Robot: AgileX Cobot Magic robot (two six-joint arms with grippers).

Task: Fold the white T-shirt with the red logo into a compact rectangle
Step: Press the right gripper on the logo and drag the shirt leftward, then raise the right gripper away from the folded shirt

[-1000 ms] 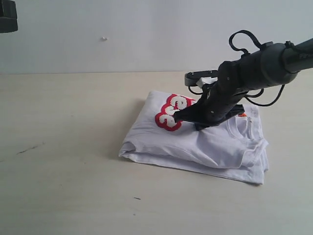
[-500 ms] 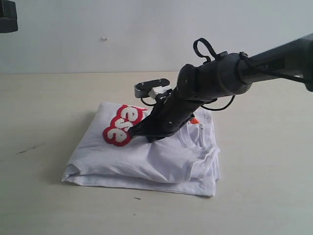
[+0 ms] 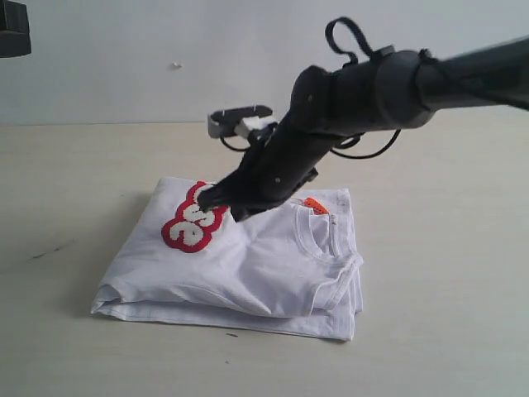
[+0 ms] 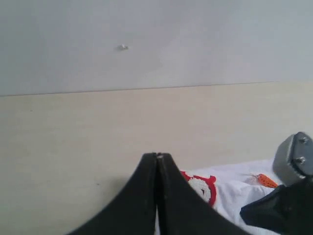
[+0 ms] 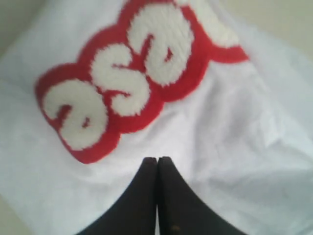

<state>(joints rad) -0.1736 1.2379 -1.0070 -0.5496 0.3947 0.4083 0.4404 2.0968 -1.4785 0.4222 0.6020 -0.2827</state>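
The white T-shirt (image 3: 264, 269) lies folded in a thick rectangle on the table, with its ribbed collar (image 3: 328, 236) and orange neck tag (image 3: 315, 204) on the right side. The red logo (image 3: 188, 225) shows on its top left part. My right gripper (image 3: 211, 197) is shut with nothing in it, its tips just over the cloth beside the logo (image 5: 132, 73). In the right wrist view the shut gripper (image 5: 157, 159) points at white fabric (image 5: 234, 147); I cannot tell whether it touches. My left gripper (image 4: 157, 155) is shut and empty, off to the side, looking across the table at the shirt (image 4: 234, 191).
The pale wooden table (image 3: 83, 165) runs back to a white wall (image 3: 165, 50). The right arm (image 3: 372, 83) reaches in from the right above the shirt. A dark block (image 3: 12, 26) sits in the top left corner of the exterior view.
The folded shirt has slid left across the table along with the shut right gripper. The gripper now sits a little higher, over the logo. The left gripper stays shut.
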